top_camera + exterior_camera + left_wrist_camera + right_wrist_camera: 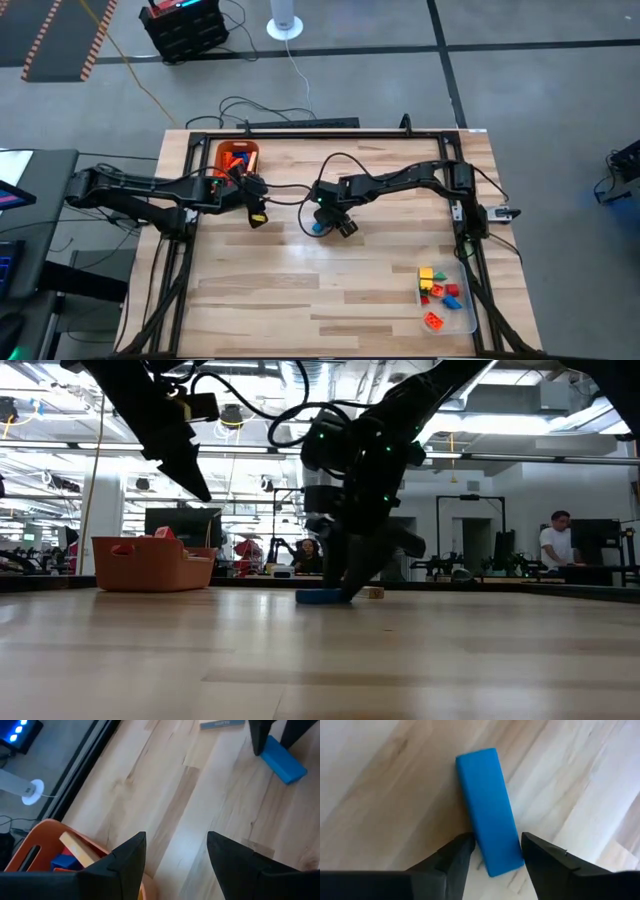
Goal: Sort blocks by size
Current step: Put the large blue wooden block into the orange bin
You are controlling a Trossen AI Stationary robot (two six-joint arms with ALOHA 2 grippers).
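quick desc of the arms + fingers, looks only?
Two dark, near-black jointed arms with black cables looping off them. Left gripper shows a yellow patch on its body; right gripper has small green lights on its wrist. Fingers are dark, wedge-shaped and matte.
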